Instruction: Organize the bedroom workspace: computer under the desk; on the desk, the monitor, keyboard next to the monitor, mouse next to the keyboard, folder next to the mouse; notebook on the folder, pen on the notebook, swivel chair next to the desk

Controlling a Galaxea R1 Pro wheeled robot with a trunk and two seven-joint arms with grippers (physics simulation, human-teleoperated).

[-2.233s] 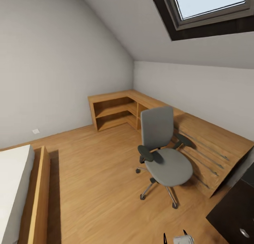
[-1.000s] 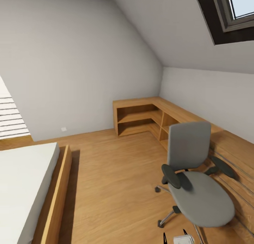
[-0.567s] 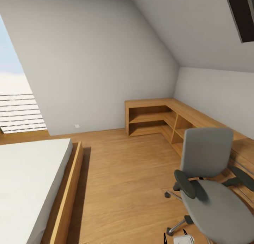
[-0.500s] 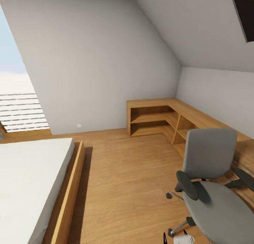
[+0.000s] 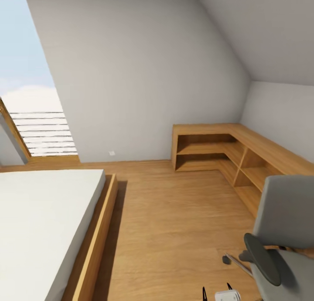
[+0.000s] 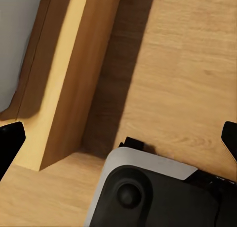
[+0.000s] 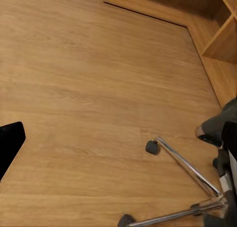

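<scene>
The swivel chair (image 5: 285,231) stood beside the shelves; probably heavy but free-rolling, best pushed by its backrest; both grippers' spread unreadable.

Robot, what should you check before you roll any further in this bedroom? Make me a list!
1. Chair found: ok, it stands at the right of the head view, its wheels on the floor.
2. Folder on the chair: cannot tell, the seat is cut off at the picture's edge.
3. Bed kept clear of: cannot tell, its wooden frame looks near the left arm.
4. Left claw free: ok, wide open, nothing between its fingertips.
5. Right claw free: ok, wide open over bare floor.
6. Desk, monitor, keyboard spotted: not ok, only low shelves along the wall ahead.
</scene>
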